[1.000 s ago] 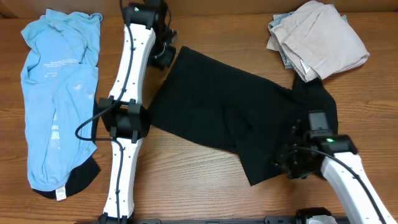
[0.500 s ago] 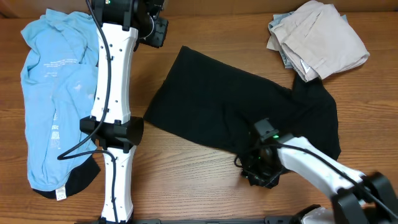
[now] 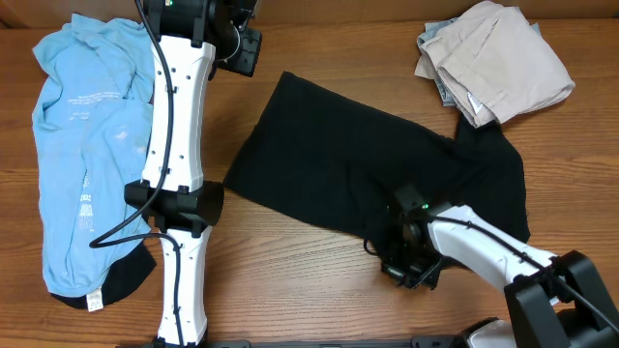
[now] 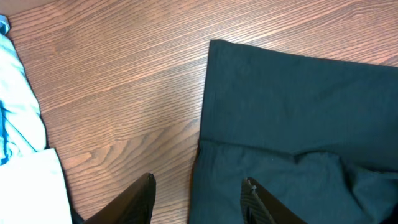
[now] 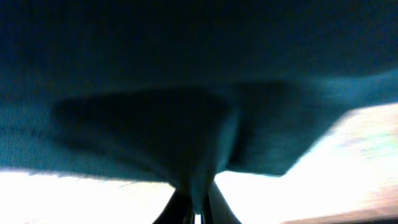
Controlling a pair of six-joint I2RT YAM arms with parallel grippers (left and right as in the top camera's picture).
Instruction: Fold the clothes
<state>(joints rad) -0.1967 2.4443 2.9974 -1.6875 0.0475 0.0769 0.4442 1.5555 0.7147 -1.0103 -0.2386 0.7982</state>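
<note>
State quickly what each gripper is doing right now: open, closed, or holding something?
Left gripper: open, holding nothing, over the edge of the black garment.
Right gripper: closed, pinching the black garment's lower edge.

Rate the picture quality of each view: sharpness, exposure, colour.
Overhead: sharp and evenly lit, though the black garment swallows most of its own fold detail. Left wrist: crisp, with clear wood grain on the table, but the black garment looks teal-tinted. Right wrist: soft and blurred, the garment fills most of the frame as a dark mass, and the table below it burns out to white.
</note>
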